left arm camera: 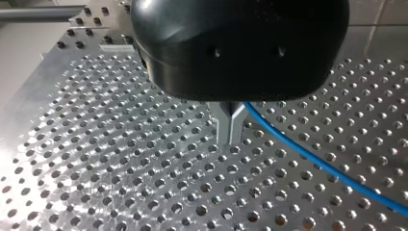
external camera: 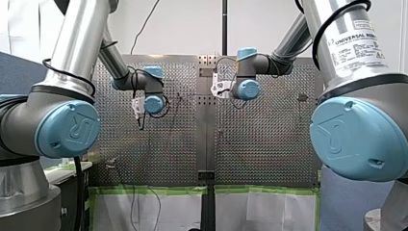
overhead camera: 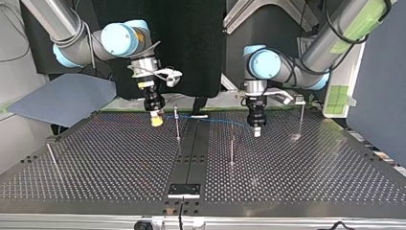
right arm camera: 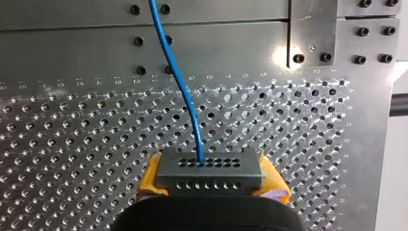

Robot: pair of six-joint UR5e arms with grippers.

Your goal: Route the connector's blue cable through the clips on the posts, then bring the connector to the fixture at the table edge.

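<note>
Top view: the table (overhead camera: 95, 158) spreads wide. My right arm (overhead camera: 72, 38) comes in at the view's left and my left arm (overhead camera: 330, 43) at its right. Both point down over the far half of the table, well apart from each other.

My right gripper (overhead camera: 156, 120) hangs well above the table. In the right wrist view its yellow pads (right arm camera: 151, 175) are clamped on the two ends of the connector (right arm camera: 210, 171), a grey block with rows of small holes.

My left gripper (overhead camera: 257, 132) has its tip well above the table. In the left wrist view its metal fingers (left arm camera: 231, 126) are pressed together at the tips. The cable (left arm camera: 312, 159) comes out right beside them, and I cannot tell whether it is nipped between them.

Two thin posts (overhead camera: 177, 122) stand upright between my grippers. The blue cable runs from the connector towards my left gripper, passing close by the post tops. I cannot tell whether it sits in any clip.

A dark plate (overhead camera: 184, 190) lies at the table's near edge, well apart from the connector.
</note>
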